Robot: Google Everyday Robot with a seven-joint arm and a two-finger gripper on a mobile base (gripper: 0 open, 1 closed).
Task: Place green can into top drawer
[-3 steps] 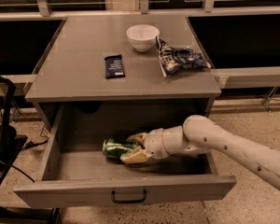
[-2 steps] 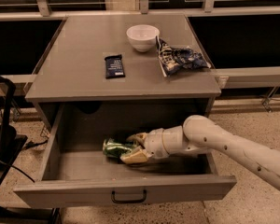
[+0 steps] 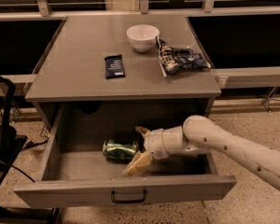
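Note:
The green can [image 3: 118, 150] lies on its side on the floor of the open top drawer [image 3: 126, 194], near the middle. My gripper [image 3: 134, 151] is inside the drawer just right of the can, reaching in from the right. Its fingers are spread apart, one above [image 3: 141, 131] and one below [image 3: 136, 165] the can's right end. The can rests on the drawer floor.
On the cabinet top [image 3: 79, 73] lie a dark blue snack bar [image 3: 114, 66], a white bowl [image 3: 142, 37] and a crumpled chip bag [image 3: 179, 59]. The drawer's black handle [image 3: 129, 198] faces front. A dark stand [image 3: 4, 139] is at the left. My arm [image 3: 242, 153] crosses the drawer's right side.
The fingers, which were closed around the can, have spread apart. The can has stayed in the same spot on the drawer floor.

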